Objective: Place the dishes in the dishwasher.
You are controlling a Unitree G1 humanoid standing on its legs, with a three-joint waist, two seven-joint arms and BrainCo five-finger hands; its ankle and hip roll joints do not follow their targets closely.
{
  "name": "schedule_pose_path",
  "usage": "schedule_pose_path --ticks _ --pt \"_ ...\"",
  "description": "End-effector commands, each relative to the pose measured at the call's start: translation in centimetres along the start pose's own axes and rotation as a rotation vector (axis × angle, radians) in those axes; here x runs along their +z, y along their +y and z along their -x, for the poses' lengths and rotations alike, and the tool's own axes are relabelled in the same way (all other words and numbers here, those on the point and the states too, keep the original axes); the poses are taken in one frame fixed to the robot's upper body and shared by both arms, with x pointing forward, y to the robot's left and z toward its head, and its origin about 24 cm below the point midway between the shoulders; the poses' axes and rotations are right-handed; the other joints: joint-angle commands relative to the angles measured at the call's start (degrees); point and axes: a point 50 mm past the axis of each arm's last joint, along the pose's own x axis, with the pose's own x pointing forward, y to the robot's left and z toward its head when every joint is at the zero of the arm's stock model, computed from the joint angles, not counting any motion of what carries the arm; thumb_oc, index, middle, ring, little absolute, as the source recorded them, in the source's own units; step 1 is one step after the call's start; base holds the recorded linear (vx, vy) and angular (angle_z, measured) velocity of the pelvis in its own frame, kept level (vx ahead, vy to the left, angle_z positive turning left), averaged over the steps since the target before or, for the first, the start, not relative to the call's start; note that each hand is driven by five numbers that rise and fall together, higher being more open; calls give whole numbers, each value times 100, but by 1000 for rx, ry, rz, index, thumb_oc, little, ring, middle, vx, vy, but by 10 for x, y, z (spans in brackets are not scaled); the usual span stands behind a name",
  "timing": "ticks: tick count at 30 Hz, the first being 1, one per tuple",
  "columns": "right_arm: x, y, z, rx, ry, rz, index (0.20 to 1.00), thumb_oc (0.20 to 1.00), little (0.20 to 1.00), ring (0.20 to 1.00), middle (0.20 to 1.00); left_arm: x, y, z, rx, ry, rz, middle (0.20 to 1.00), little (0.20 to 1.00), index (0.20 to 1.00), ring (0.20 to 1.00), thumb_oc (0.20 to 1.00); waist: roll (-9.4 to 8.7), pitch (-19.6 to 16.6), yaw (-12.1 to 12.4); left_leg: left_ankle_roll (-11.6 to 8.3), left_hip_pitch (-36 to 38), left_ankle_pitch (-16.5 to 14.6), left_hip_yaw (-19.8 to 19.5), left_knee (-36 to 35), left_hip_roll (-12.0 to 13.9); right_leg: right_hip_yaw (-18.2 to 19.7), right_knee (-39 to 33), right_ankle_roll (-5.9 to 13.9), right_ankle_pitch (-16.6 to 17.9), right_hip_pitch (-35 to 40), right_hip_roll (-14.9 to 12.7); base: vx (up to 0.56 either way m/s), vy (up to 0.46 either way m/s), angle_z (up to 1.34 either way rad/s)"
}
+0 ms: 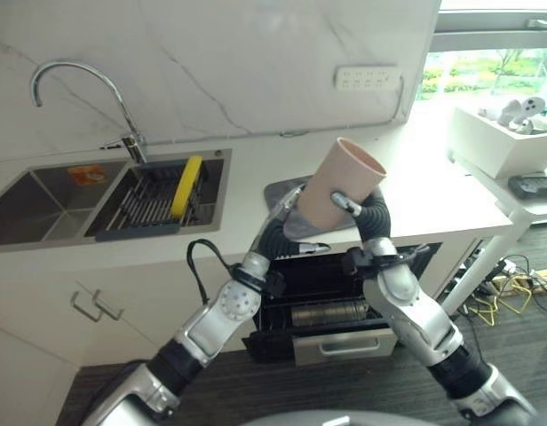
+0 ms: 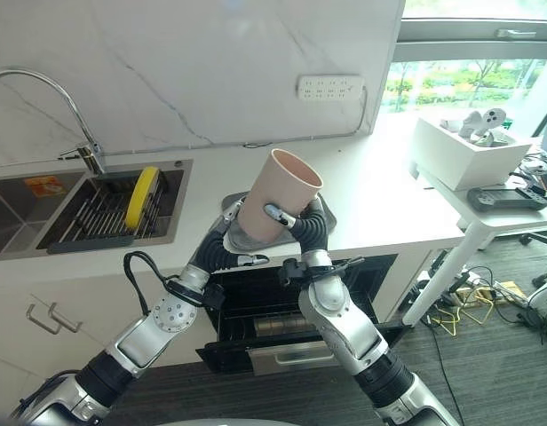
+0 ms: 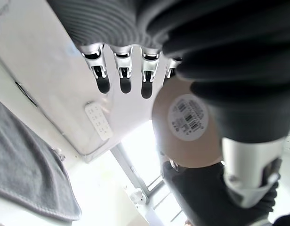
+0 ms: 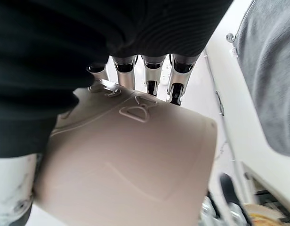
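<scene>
Open dishwasher [image 1: 336, 306] under counter [image 1: 416, 191], rack pulled out. Grey mat [image 1: 287, 191] on counter behind hands. Beige cup [image 1: 340, 182] raised above counter, tilted, mouth up-right. Right hand [image 1: 360, 211] wrapped round cup. Left hand [image 3: 121, 77] beside cup base, fingers straight.

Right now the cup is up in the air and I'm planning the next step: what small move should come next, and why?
Probably carry the beige plastic cup to the right, away from the left hand. The right hand grips the cup's side, holding it tilted above the grey mat, while the left hand sits beside its base. The dark rack lies lower, in front of the cup, so a short move clear of the left hand seems the natural step.
</scene>
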Motion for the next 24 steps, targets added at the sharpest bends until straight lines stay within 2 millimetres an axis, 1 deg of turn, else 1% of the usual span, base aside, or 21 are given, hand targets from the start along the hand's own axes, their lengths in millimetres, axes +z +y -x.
schedule_pose_path --ticks 1,4,7,9,10,13,14,15,19,22,24 --pt "60 11 -20 -1 -307 -169 200 200 200 200 200 12 5 -7 -29 -78 -55 1000 1000 1000 1000 1000 -205 92 91 212 28 -254 -181 42 -187 -399 29 290 -12 236 -467 -10 -2 17" --pt "62 6 -20 -34 -333 -174 200 200 200 200 200 6 12 -3 0 -41 -44 1000 1000 1000 1000 1000 -191 84 142 209 10 -234 -219 42 -185 -473 29 288 -14 260 -489 -1 3 20" --pt "64 -5 -17 -62 -351 -164 200 200 200 200 200 -5 22 5 65 30 -17 1000 1000 1000 1000 1000 -194 80 171 196 -15 -218 -226 42 -168 -517 29 283 -19 262 -492 9 13 9" --pt "64 -14 -13 -78 -354 -150 200 200 200 200 200 -15 30 14 94 75 -3 1000 1000 1000 1000 1000 -201 78 165 186 -22 -206 -201 42 -145 -517 29 275 -19 257 -484 11 25 5" --pt "63 -22 -9 -91 -354 -144 200 200 200 200 200 -21 34 20 120 109 7 1000 1000 1000 1000 1000 -204 85 143 177 -32 -196 -173 42 -128 -509 29 269 -21 247 -477 0 0 0" --pt "59 -42 2 -126 -356 -114 200 200 200 200 200 -31 41 33 135 143 34 1000 1000 1000 1000 1000 -220 89 91 164 -40 -186 -113 42 -94 -481 29 262 -19 224 -460 3 11 1" --pt "56 -55 8 -152 -343 -101 200 200 200 200 200 -34 41 40 106 159 36 1000 1000 1000 1000 1000 -227 104 46 160 -38 -181 -78 42 -81 -457 29 263 -12 210 -446 26 21 -5" --pt "53 -64 13 -161 -328 -90 200 200 200 200 200 -37 41 45 63 176 35 1000 1000 1000 1000 1000 -228 113 -2 154 -34 -178 -36 42 -68 -436 29 265 -4 195 -436 22 15 -4" --pt "44 -85 22 -169 -274 -44 200 200 200 200 200 -48 29 60 -178 252 -22 1000 1000 1000 1000 1000 -208 150 -189 126 -17 -166 103 42 -14 -352 29 267 -16 160 -388 16 14 -14" --pt "39 -89 22 -110 -213 36 200 200 200 200 200 -64 14 69 -438 388 -94 1000 1000 1000 1000 1000 -170 180 -328 99 -9 -142 164 42 31 -285 29 280 -41 137 -349 46 1 -13" --pt "36 -89 20 -79 -181 109 200 200 200 200 200 -66 10 68 -533 403 -120 1000 1000 1000 1000 1000 -148 206 -378 93 0 -127 213 42 57 -287 29 287 -50 133 -344 47 -12 -17"
